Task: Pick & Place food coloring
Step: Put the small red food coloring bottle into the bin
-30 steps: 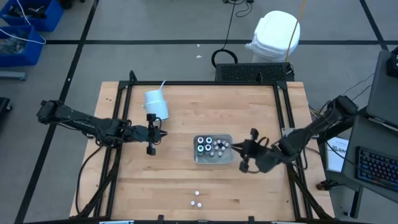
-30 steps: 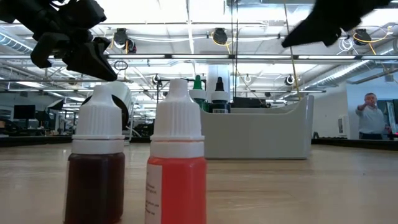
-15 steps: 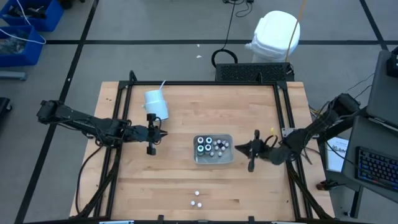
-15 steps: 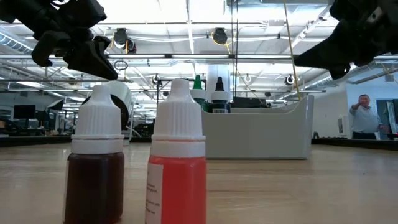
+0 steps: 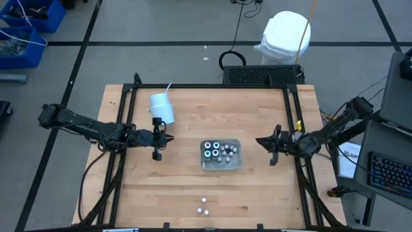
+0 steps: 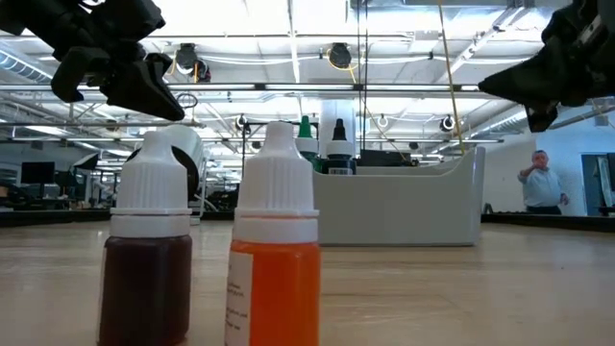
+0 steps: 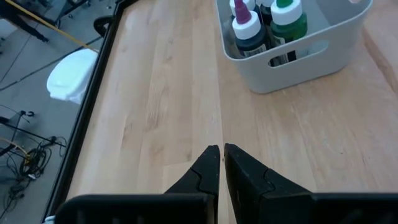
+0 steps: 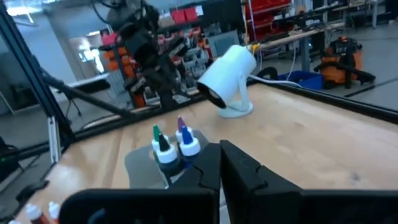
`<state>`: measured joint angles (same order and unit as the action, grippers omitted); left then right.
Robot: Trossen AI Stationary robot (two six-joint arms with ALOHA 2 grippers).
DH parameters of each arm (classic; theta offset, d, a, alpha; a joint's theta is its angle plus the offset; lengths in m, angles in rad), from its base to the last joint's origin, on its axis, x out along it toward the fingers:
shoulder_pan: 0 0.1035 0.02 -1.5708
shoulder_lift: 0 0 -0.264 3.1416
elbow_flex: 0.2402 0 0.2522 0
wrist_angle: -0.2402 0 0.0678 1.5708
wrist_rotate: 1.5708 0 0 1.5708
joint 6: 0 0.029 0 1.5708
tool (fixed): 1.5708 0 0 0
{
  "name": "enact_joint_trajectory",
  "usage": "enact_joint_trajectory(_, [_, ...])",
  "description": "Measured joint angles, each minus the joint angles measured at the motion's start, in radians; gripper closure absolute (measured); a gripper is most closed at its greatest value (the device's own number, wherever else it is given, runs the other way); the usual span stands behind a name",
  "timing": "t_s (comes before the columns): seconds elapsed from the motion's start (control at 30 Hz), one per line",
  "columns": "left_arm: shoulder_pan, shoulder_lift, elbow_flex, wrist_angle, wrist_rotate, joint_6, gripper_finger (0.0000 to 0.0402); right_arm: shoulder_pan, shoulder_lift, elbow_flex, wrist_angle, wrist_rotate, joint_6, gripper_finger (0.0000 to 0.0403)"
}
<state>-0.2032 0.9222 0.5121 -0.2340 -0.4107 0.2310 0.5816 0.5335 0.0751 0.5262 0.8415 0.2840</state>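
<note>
Three tiny white-capped food coloring bottles [image 5: 203, 205] stand upright on their bases near the table's near edge; the low view shows one dark brown [image 6: 146, 259] and one orange [image 6: 274, 264]. Several more bottles [image 7: 261, 25] stand inside the gray rectangular tray [image 5: 221, 155] at mid-table. My left gripper [image 5: 158, 139], shut and empty, hovers left of the tray, its tips [image 7: 221, 151] above bare wood. My right gripper [image 5: 260, 141], also shut and empty, hangs right of the tray, its fingers [image 8: 214, 163] pointing toward it.
A white lamp with a cord stands on its base toward the far left of the table, behind my left gripper. Black frame rails [image 5: 293, 122] border the table. Bare wood lies between the tray and the near bottles. A person [image 6: 541, 183] stands far off in the room.
My right gripper has drawn back from the tray's right side toward the table's right edge and slightly toward the far edge, turning as it went. The left arm, tray and bottles have kept still.
</note>
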Motion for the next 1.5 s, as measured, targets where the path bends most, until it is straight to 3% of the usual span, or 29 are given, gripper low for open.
enact_joint_trajectory(0.23, [0.000,0.000,0.000,0.007,0.000,0.000,0.0371,0.000,-0.073,-0.014,0.025,-0.016,-0.057,0.0403])
enact_joint_trajectory(0.63, [0.000,0.000,0.000,0.126,-0.007,0.021,0.0371,0.000,-0.081,-0.016,0.091,-0.031,-0.377,0.0403])
enact_joint_trajectory(1.03, [0.000,0.000,0.000,0.134,0.019,-0.009,0.0371,0.000,-0.078,-0.017,0.098,-0.031,-0.401,0.0403])
enact_joint_trajectory(1.23, [0.000,0.000,0.000,0.053,0.018,-0.100,0.0371,0.000,-0.048,-0.018,0.098,-0.031,-0.407,0.0403])
enact_joint_trajectory(1.5, [0.000,0.000,-0.001,-0.003,0.036,-0.111,0.0371,-0.033,-0.027,-0.018,0.112,-0.031,-0.419,0.0403])
